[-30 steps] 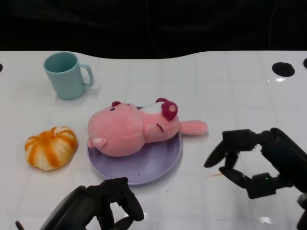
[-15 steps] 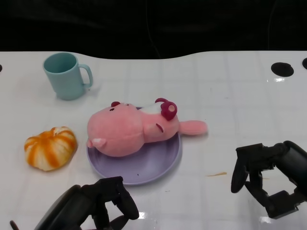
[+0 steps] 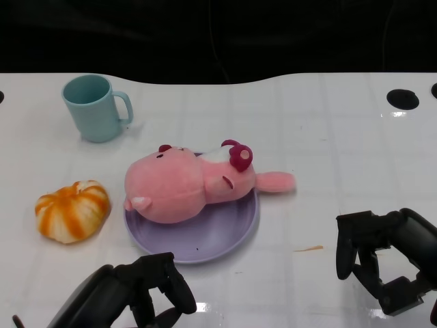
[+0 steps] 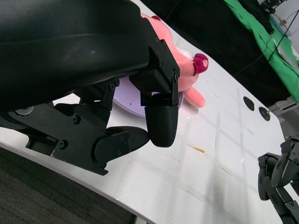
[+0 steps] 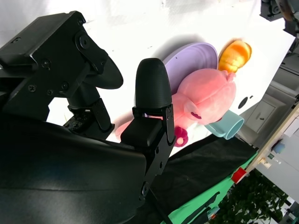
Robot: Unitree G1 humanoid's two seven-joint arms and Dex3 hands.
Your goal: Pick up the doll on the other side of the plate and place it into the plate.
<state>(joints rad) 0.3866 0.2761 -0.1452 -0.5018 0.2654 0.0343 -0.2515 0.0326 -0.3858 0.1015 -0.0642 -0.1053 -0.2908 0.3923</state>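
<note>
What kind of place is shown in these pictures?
Probably a robot test room, not a home: a white table backed by a black curtain, a green cloth beyond it, and only toys and dishes such as a pink doll on a plate.

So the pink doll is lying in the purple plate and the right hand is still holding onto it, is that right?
Not quite. The pink doll does lie in the purple plate, but the right hand holds nothing: in the head view it sits apart from the doll near the table's front edge, fingers closed.
</note>
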